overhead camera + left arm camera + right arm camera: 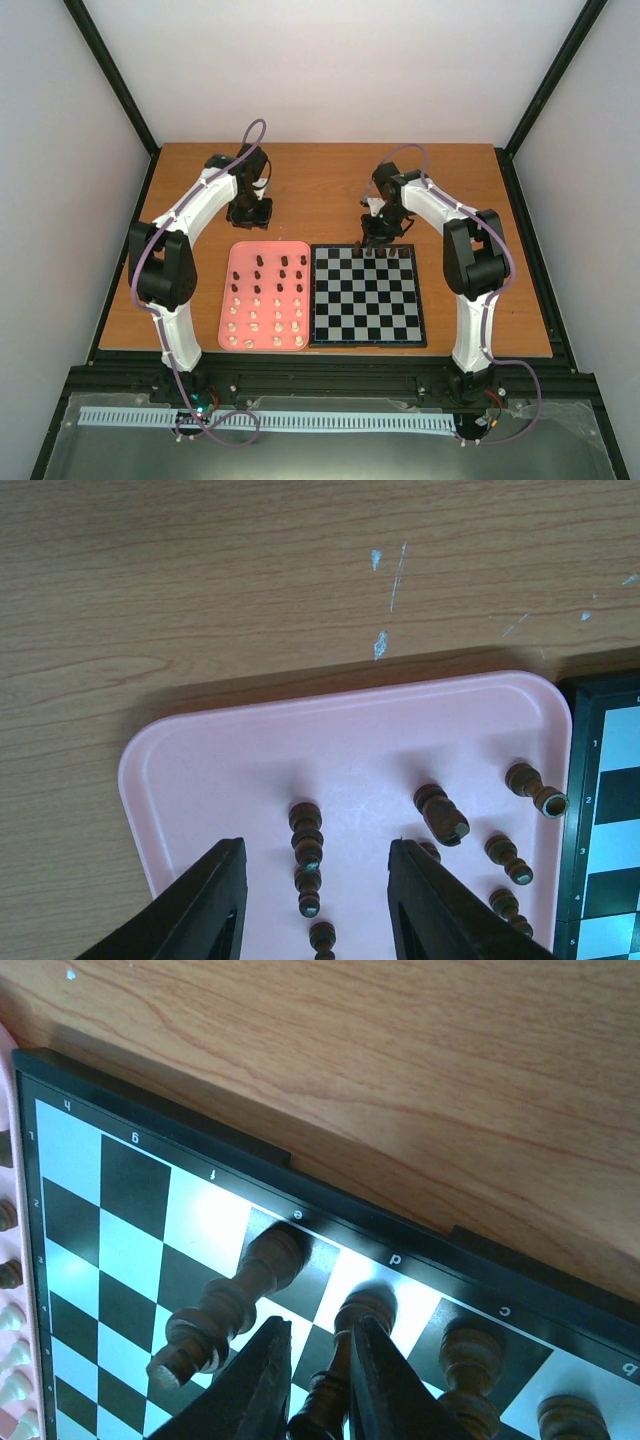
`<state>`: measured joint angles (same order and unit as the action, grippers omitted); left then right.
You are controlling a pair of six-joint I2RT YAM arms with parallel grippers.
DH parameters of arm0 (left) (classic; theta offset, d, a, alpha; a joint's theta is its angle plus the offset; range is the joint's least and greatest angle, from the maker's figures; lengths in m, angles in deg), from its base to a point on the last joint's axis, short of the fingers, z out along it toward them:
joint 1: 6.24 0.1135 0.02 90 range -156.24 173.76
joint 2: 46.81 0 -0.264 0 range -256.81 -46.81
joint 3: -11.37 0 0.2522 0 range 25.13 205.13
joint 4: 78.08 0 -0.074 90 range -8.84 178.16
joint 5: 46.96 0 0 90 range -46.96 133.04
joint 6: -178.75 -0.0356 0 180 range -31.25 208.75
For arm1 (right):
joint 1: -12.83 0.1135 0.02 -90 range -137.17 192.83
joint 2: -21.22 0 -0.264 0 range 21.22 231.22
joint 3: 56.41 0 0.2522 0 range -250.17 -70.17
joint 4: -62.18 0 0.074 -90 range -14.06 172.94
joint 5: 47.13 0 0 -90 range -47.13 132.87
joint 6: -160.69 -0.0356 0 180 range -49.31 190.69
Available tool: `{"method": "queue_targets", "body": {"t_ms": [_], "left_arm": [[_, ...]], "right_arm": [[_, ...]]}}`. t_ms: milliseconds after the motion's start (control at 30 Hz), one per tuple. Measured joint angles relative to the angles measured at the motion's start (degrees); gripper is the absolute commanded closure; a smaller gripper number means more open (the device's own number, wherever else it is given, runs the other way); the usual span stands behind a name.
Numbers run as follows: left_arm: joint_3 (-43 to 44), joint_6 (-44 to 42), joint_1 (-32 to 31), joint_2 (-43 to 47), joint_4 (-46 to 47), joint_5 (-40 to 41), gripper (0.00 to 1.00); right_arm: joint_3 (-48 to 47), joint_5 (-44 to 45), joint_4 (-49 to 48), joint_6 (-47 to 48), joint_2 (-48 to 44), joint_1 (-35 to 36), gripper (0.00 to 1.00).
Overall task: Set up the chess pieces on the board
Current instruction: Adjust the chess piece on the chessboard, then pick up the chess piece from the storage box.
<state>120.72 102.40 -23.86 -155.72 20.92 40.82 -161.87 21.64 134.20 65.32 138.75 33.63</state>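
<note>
The board (366, 295) lies right of the pink tray (238, 255). Several dark pieces (388, 252) stand along the board's far row. The tray holds dark pieces (271, 270) at the back and cream pieces (265, 320) in front. My right gripper (320, 1325) is part open around a dark piece (345, 1345) that stands on the d square, next to a taller dark piece (235, 1295) on e. My left gripper (315, 845) is open above the tray's far end (200, 730), with a column of dark pawns (306, 835) below the gap.
In the left wrist view, other dark pieces (440, 815) lie to the right in the tray, and the board's edge (610, 780) shows at far right. Bare wooden table (320, 180) lies beyond tray and board. Black frame posts stand at the table's corners.
</note>
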Motion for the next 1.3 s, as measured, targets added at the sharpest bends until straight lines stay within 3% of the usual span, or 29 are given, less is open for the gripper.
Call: {"method": "queue_targets", "body": {"t_ms": [500, 700, 1033, 1300], "left_arm": [[-0.7, 0.0, 0.0, 0.0, 0.3, -0.7, 0.54], [-1.4, 0.0, 0.0, 0.3, 0.4, -1.0, 0.54], [-10.3, 1.1, 0.0, 3.2, 0.5, -1.7, 0.55], [-14.2, 1.8, 0.0, 3.9, 2.3, -3.6, 0.58]], "right_arm": [[0.1, 1.9, -1.1, -1.2, 0.0, 0.1, 0.72], [-7.5, 6.2, -2.8, -3.2, 0.0, 0.1, 0.68], [-18.7, 11.4, -3.4, -4.6, -0.5, -1.7, 0.58], [-18.3, 12.7, -1.8, -3.6, -1.0, -3.1, 0.58]]}}
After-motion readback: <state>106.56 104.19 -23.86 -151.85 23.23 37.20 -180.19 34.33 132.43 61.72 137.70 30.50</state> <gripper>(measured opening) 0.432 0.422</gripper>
